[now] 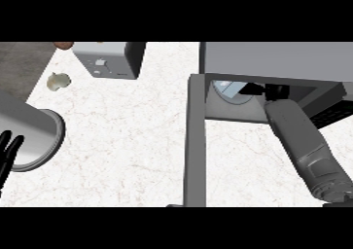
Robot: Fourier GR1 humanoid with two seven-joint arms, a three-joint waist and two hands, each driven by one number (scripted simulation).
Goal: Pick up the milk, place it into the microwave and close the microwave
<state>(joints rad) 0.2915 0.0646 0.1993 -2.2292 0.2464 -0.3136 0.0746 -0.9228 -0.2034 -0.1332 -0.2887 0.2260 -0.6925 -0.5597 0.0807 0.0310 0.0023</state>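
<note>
A white marble-patterned counter top fills most of the view. At its upper left a darker grey textured surface borders it. Near the top stands a boxy grey metal toaster with a dark side panel. Left of it lies a small pale, rounded garlic-like bulb on the counter's edge. A small brown rounded item, cut by the top edge, sits just beside the toaster's upper left corner. A large grey cylinder stands upright at the left edge.
</note>
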